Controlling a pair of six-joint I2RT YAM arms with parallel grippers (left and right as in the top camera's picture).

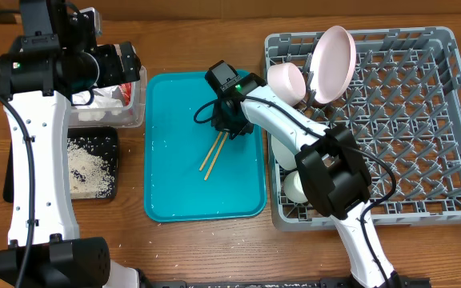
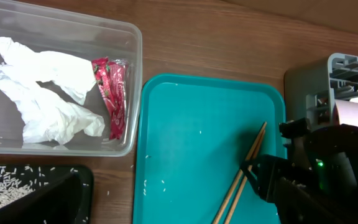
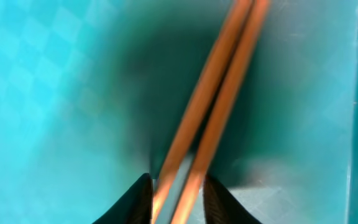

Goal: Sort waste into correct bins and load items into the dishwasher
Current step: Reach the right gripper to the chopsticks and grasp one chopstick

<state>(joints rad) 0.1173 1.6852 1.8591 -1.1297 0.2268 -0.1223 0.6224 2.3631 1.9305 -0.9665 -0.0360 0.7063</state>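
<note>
Chopsticks (image 1: 213, 154): side by side on the teal tray (image 1: 174, 184) — long axis diagonal, near-left to far-right.
Right gripper (image 3: 176, 198): narrowed, fingertips against both sides of the pair's far end.
Left gripper (image 1: 122, 68): spread wide over the clear tub (image 1: 138, 112).

A brown wooden table (image 1: 206, 32) fills the whole background, its grain running lengthwise in warm, reddish streaks. Soft, even light falls from above and leaves only faint, blurred shadows on the wood. The surface has a dull, satin sheen.
</note>
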